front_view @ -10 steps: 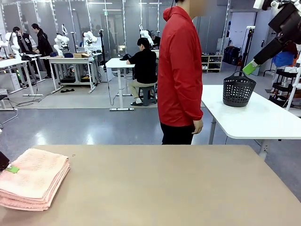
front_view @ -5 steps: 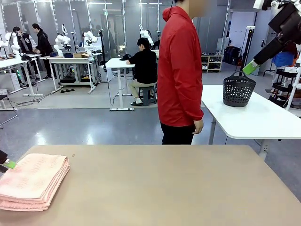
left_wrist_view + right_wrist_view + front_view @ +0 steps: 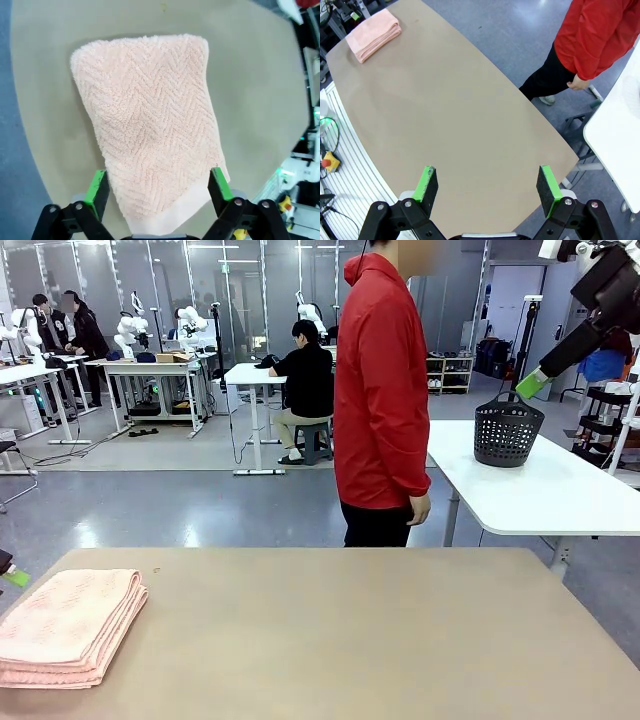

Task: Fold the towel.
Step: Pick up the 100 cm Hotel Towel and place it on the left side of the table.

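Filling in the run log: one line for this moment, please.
towel: folded, on table | left gripper: open, above towel | right gripper: open, raised

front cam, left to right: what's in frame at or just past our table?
left gripper at the table's left edge → folded towel → bare tan table → person in red jacket → black basket on the white table → right gripper, raised
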`<state>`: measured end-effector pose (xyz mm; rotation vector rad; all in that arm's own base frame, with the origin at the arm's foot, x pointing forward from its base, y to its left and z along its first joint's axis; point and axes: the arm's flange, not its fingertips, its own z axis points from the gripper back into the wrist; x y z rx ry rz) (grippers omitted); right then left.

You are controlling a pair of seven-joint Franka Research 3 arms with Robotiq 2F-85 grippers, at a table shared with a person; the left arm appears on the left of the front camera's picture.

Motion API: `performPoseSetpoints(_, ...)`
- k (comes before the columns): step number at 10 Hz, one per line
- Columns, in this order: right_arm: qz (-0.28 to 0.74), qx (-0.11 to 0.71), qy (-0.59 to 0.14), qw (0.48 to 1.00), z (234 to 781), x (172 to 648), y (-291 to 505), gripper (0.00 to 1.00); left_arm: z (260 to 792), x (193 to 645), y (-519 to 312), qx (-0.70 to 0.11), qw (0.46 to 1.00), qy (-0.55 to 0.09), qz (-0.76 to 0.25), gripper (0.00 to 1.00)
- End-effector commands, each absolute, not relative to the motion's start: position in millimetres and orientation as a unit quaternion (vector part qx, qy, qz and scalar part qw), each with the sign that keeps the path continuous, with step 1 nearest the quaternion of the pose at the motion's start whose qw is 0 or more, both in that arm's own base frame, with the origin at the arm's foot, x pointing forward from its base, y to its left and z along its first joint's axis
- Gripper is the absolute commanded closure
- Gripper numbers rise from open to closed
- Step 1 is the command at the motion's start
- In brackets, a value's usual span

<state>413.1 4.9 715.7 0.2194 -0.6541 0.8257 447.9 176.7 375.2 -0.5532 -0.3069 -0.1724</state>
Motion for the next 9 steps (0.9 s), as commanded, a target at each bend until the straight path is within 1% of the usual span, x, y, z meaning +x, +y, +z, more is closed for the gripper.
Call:
performPoseSetpoints(1,0.395,0.104,-0.309,0.859,714.5,412.3,4.4,0.00,369.8,452.2,183.1,-0.282,0.944,-0.147,-0.090,0.00)
performPoseSetpoints(9,0.395,0.104,-0.309,0.859,714.5,412.3,4.4,0.00,369.8,452.2,183.1,-0.282,0.944,-0.147,-0.090,0.00)
